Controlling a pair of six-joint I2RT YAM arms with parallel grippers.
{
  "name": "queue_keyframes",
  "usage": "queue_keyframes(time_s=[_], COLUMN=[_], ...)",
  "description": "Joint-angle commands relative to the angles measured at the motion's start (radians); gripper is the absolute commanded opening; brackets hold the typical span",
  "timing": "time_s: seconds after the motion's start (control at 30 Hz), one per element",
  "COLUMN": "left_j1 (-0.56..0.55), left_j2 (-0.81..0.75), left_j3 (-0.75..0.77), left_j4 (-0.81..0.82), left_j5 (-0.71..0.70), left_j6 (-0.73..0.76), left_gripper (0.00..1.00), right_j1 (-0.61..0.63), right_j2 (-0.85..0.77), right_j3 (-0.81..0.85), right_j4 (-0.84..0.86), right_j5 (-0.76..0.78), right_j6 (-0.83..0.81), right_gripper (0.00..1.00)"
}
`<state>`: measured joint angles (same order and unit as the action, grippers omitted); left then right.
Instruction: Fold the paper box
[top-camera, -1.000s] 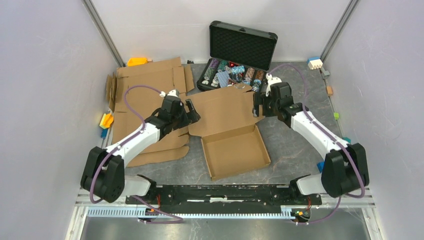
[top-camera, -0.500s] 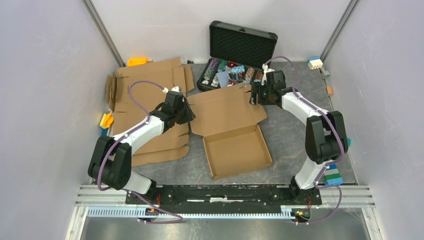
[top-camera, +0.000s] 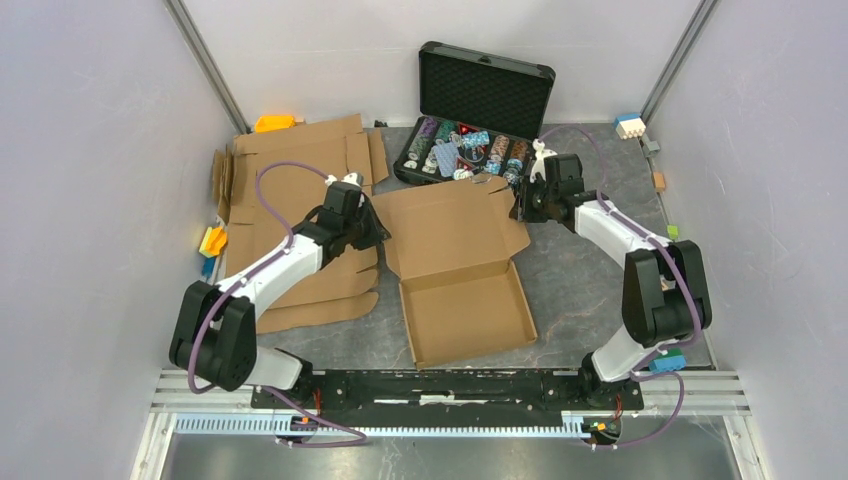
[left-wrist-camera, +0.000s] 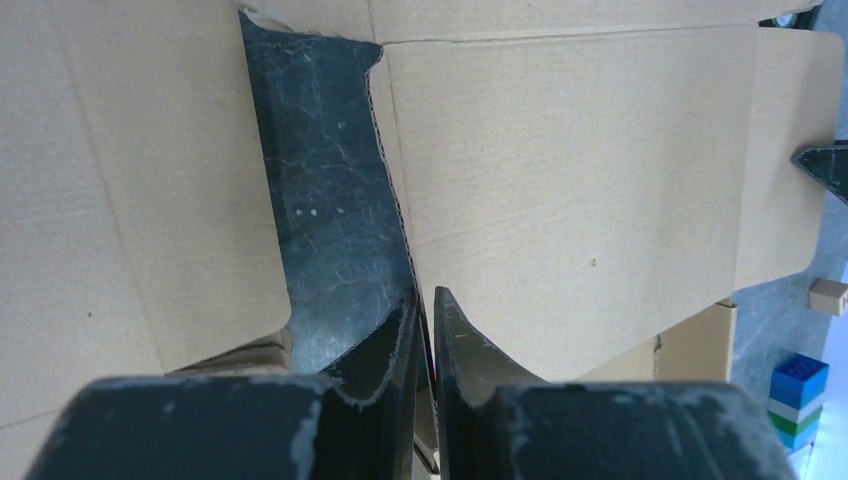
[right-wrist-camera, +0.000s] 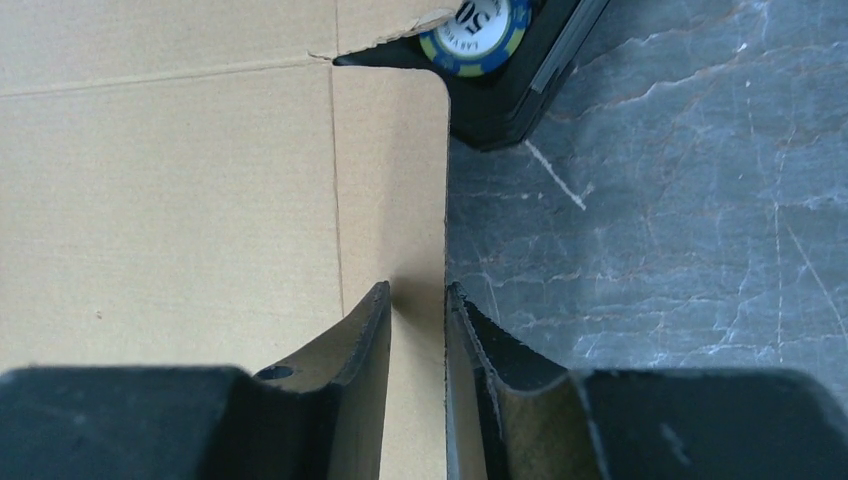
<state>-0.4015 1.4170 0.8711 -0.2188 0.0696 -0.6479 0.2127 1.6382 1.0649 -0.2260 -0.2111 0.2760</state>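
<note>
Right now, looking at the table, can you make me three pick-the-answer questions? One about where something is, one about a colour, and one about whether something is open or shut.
1. Where is the black case compared with the paper box?
A. Behind it, at the far side of the table
B. In front of it, by the arm bases
C. Underneath it

2. What colour is the paper box?
A. White
B. Brown
C. Blue

3. How is the black case?
A. Shut flat
B. Upside down
C. Open, with its lid standing up

Answers:
1 A: the top view shows the case beyond the box's far edge.
2 B: it is plain brown cardboard in every view.
3 C: the lid stands upright and the chips inside show.
</note>
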Motion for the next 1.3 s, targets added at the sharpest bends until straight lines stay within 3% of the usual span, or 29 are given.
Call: queue_keyframes(time_s=[0.0,0.4,1.0,1.27], left_j1=[-0.004,-0.005,-0.004,-0.013], left_j2=[-0.079,-0.075,-0.188,-0.136], left_j3=[-0.021,0.1,-0.044,0.101], left_j4=[-0.029,-0.11,-0.095,-0.13], left_j5=[0.065,0.071,0.147,0.086], left_j6=[-0.001,0.008,-0.026,0.024], left_gripper=[0.16,0.17,0.18,0.14], right_j1=[0.011,0.011,0.014,0.021], right_j2=[-0.07,-0.073,-0.297,-0.318], right_j3=[-0.034,0.03,-0.227,-0.154], right_j4=[-0.031,-0.073,-0.007,0.021], right_j5=[-0.038,-0.049,-0.109,-0.067], right_j6=[0.003,0.008,0.021,0.005], right_gripper=[0.33,0.3,0.29,0.23])
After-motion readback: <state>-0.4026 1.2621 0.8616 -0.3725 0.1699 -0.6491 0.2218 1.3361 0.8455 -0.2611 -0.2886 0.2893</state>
